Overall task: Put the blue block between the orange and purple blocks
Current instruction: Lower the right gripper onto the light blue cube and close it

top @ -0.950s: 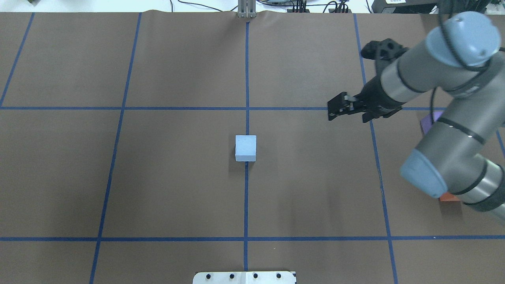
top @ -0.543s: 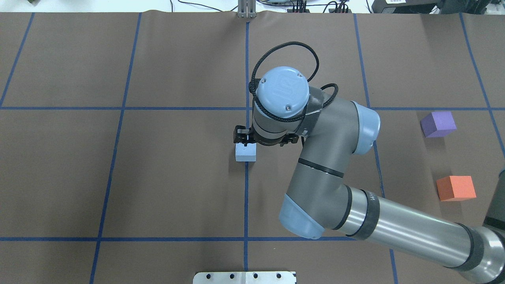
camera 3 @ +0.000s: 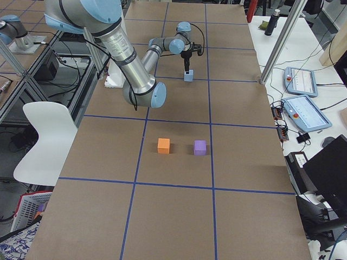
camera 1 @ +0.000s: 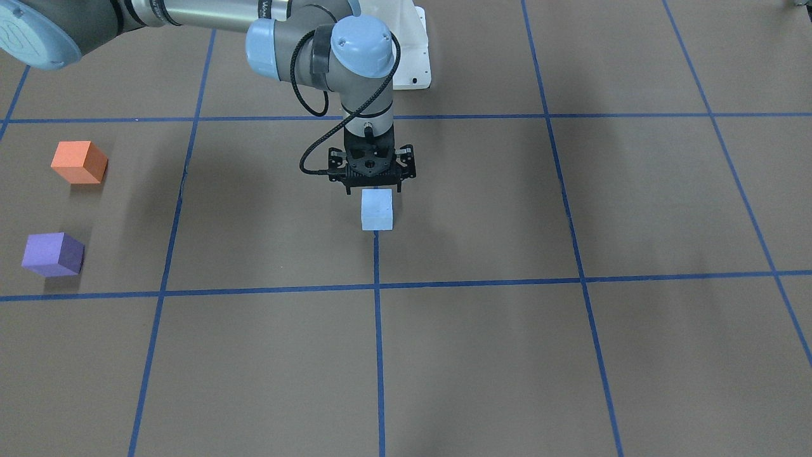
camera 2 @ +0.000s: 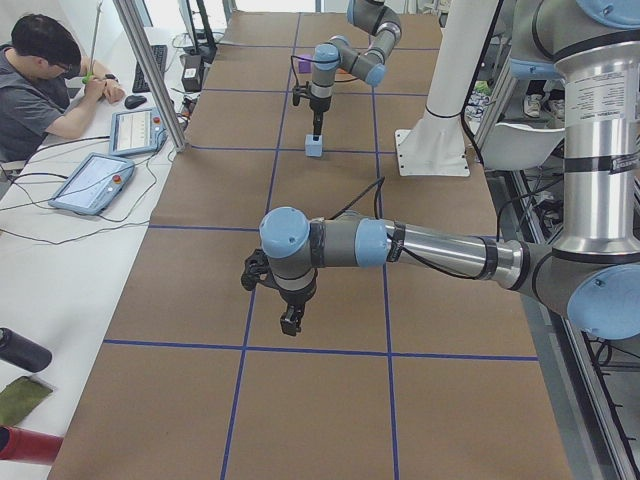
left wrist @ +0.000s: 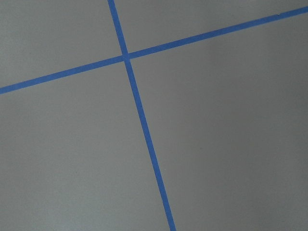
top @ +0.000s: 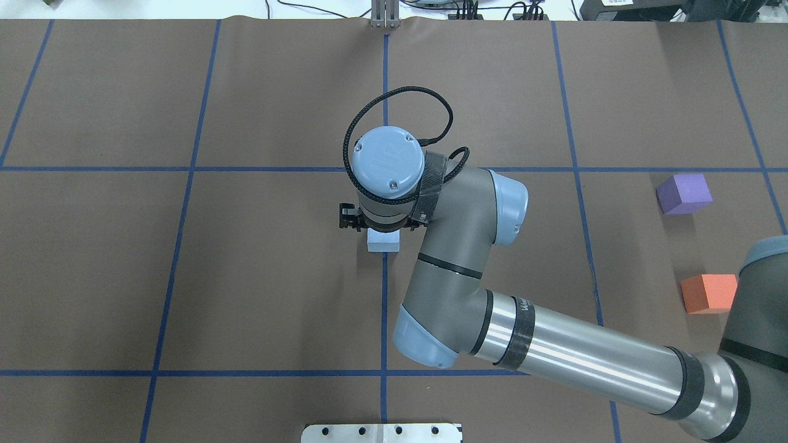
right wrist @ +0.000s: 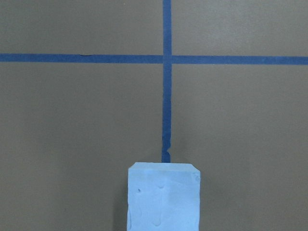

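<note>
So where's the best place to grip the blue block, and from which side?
From straight above, on two opposite side faces. The blue block is a cube sitting flat with nothing close beside it, and the right gripper hangs open directly above it.

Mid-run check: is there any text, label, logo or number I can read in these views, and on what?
No text can be read in any view.
Lettering on the right arm's silver tube: too small to read.
Logo on the blue cap: blurred.
Blue block, orange block, purple block: no markings.
Tablets: screens too small to read.
</note>
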`<action>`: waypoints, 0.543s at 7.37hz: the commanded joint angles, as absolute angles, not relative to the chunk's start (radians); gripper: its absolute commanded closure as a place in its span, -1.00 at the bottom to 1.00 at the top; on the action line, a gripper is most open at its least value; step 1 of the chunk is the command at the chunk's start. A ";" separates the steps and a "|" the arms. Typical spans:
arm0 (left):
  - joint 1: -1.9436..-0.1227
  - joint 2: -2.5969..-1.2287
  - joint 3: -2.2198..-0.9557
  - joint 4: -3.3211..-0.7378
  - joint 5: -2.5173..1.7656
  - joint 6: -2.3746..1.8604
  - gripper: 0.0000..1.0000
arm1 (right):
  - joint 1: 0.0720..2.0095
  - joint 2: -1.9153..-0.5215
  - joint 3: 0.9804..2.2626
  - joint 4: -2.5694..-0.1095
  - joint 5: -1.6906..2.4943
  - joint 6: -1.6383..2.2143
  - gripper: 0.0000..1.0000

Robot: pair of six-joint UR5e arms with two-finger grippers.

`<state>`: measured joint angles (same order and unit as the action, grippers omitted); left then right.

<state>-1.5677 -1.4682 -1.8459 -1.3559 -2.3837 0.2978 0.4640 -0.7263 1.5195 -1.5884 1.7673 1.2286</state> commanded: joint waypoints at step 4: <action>-1.568 -1.468 -1.847 -1.356 -2.385 0.298 -1.00 | 0.423 -0.729 1.401 -1.493 1.727 1.243 -0.31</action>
<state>-1.5678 -1.4680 -1.8473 -1.3560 -2.3853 0.2976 0.4289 -0.7291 1.4277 -1.5258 1.7332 1.2402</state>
